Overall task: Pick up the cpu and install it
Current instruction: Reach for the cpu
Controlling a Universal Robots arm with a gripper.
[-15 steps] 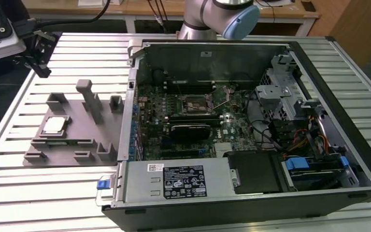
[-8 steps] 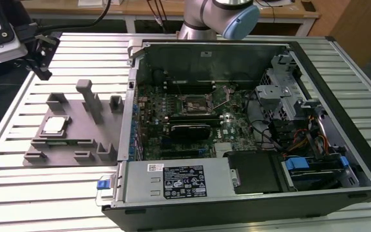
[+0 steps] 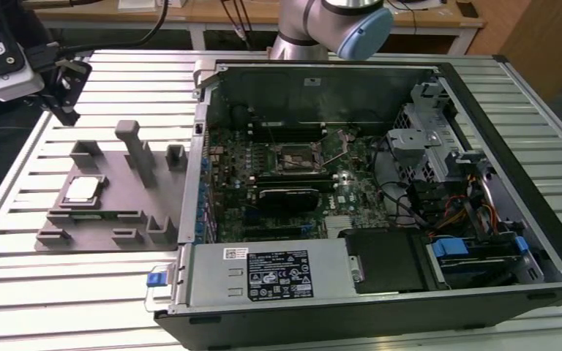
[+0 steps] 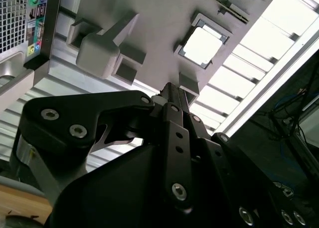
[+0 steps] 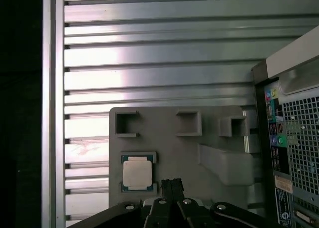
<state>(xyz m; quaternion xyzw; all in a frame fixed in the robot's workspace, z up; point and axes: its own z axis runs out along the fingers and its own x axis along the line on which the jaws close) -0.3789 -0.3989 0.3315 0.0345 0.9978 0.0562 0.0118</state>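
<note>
Tabletop: a slatted metal tabletop (image 3: pixel 66 307) carries a grey holder tray (image 3: pixel 115 219) just beside an open computer case (image 3: pixel 359 322).
Cpu: the cpu (image 3: pixel 83 189) lies flat, metal top up, in a square recess of the tray. It sits towards the exterior view's left, well apart from the socket (image 3: pixel 298 155) on the board inside the case.
Tool: the tool (image 3: pixel 67 115) hangs above the tray and is not touching the cpu. In both wrist views its fingers (image 5: pixel 167 185) look pressed together with nothing between them.
Handling: the cpu is likely light, stiff, smooth on top and fragile on its underside. I judge the thin outer edges the safe place to grip, with the chip kept level.
Count: one cpu, one tray, one case, one tool.
</note>
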